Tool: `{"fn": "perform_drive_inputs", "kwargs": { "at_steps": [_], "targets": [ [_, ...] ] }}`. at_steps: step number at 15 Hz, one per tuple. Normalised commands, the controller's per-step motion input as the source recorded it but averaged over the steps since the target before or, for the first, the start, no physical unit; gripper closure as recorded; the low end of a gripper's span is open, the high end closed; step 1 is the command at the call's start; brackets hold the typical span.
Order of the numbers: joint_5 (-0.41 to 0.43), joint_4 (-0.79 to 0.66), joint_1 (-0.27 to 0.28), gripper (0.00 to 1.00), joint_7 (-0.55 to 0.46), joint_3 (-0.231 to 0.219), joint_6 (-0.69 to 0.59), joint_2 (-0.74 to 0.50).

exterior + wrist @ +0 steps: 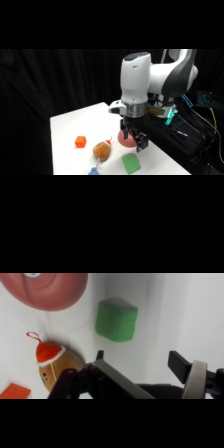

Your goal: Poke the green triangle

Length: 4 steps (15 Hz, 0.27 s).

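Claw (136, 142), fingers spread, hovers near the green triangle (116, 320); no writing readable.

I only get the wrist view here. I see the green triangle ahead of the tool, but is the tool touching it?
Observer: No. From the side, the tool hangs in front of the pinkish-red dome, and bare table shows between its tips and the green triangle.
Operator: How much table is there past the triangle?
Observer: More than the view shows. The table's edge nearest the side camera is out of view.
Operator: What's the red corner at my lower left?
Observer: Probably the small orange-red cube, which stands alone, away from the triangle, beyond the round ornament.
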Motion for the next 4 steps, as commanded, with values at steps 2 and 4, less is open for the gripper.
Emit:
{"fn": "perform_drive_inputs", "kwargs": {
  "at_steps": [2,4],
  "targets": [
    [-0.14,-0.01,0.003,0.0,0.16,-0.028,-0.28,-0.34],
    [-0.181,0.02,-0.01,0.0,0.19,-0.019,-0.27,-0.26]
  ]
}}
